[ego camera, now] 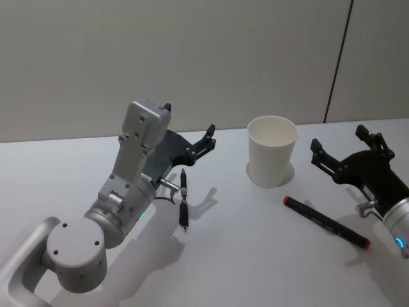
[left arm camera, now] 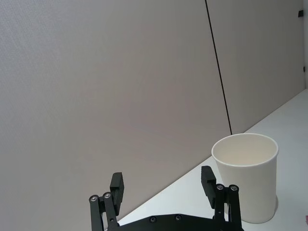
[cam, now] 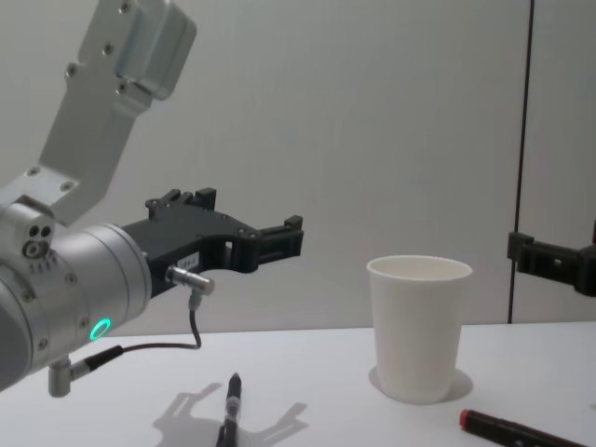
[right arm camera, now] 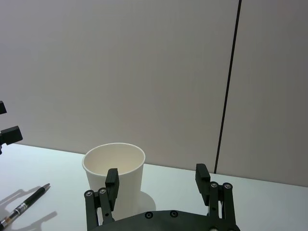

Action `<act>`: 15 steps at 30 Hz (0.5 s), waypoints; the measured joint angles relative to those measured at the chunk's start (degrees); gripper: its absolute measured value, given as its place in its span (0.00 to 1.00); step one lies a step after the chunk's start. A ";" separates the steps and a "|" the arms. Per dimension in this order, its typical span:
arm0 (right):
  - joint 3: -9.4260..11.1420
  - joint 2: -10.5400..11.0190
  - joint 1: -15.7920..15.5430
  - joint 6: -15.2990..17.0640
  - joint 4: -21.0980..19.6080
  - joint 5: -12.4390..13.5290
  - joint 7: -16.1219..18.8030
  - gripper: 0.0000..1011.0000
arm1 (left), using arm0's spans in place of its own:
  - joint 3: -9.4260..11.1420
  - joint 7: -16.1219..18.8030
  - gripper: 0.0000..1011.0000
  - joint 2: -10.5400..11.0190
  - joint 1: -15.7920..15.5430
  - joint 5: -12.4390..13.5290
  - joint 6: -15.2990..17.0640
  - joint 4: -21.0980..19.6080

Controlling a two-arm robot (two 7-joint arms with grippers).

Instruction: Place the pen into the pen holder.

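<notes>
Below left gripper [left arm camera: 162, 183], jaws apart: black pen [cam: 229, 410], cropped in chest view; right gripper [right arm camera: 157, 175] apart.

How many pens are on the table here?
2. A black pen lies below the left gripper, left of the pen holder; a red-ended pen lies right of it, near the right gripper. Both jaws open; none seems hidden.

Table [ego camera: 243, 268]: pen holder [ego camera: 272, 150] stands upright toward the back, right of centre. Pen [ego camera: 184, 199] lies flat to its left, well apart, below the left gripper [ego camera: 211, 137], which hangs above the table. Marker [ego camera: 326, 222] lies flat near the holder, in front and to its right. Right gripper [ego camera: 339, 139] is raised just right of the holder, behind the marker.
</notes>
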 joint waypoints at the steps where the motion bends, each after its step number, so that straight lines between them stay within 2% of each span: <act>1: 0.00 0.00 0.00 0.00 0.00 0.00 0.00 0.99 | 0.00 0.00 0.99 0.00 0.00 0.00 0.00 0.00; 15: 0.00 0.00 0.00 0.00 0.00 0.00 0.00 0.99 | 0.00 0.00 0.99 0.00 0.00 0.00 0.00 0.00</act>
